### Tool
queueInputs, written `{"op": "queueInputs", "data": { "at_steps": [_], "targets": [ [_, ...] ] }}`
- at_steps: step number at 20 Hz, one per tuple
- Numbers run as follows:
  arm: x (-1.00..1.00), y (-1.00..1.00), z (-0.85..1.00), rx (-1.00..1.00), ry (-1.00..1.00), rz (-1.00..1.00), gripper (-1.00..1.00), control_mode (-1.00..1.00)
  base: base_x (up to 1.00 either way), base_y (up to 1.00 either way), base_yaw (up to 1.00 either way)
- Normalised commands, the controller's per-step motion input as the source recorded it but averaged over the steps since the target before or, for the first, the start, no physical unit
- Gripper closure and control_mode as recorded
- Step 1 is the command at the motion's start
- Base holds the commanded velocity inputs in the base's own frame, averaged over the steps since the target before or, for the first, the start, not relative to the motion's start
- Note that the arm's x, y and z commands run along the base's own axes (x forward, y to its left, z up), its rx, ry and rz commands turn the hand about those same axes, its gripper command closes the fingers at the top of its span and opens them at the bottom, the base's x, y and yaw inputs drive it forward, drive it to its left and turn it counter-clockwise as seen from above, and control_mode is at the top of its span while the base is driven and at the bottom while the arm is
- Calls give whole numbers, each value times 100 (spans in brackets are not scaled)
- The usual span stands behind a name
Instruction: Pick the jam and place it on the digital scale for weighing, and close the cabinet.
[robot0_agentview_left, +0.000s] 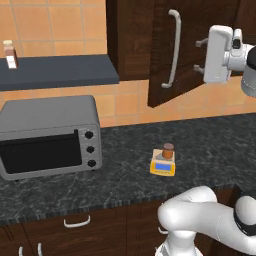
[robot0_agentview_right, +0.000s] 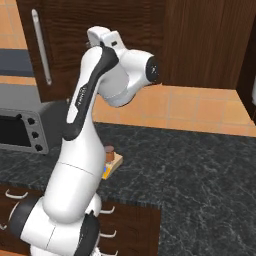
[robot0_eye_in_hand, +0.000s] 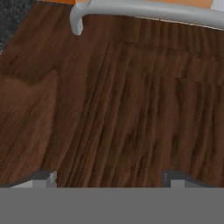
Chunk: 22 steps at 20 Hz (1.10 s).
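In the right base view the arm (robot0_agentview_right: 82, 150) hides most of the scale (robot0_agentview_right: 116, 163); its display (robot0_agentview_left: 162, 166) looks too small to read.

A home kitchen: a dark speckled stone counter (robot0_agentview_left: 125, 175) runs under orange wall tiles (robot0_agentview_left: 55, 22), with a grey toaster oven (robot0_agentview_left: 49, 135) on it, dark wooden drawers (robot0_agentview_left: 75, 227) with curved handles below, and a tall wooden wall cabinet (robot0_agentview_left: 190, 47) above.

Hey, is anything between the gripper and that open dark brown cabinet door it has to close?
Nothing visible. The open two-finger gripper faces the dark brown wooden cabinet door directly, beside its silver bar handle, with bare wood ahead.
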Motion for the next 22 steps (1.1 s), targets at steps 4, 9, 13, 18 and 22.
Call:
{"op": "queueInputs", "data": {
  "at_steps": [4,9,13,18,22],
  "targets": [
    [84,55,-9,-11,0,-19,-100,-100,0,0,0],
    [78,20,-33,-4,-1,-8,-100,-100,0,0,0],
    [86,3,-36,-1,-9,-6,-100,-100,0,0,0],
    [90,0,-26,0,-6,-3,-100,-100,0,0,0],
    [99,0,-25,0,-1,-2,-100,-100,0,0,0]
  ]
}}
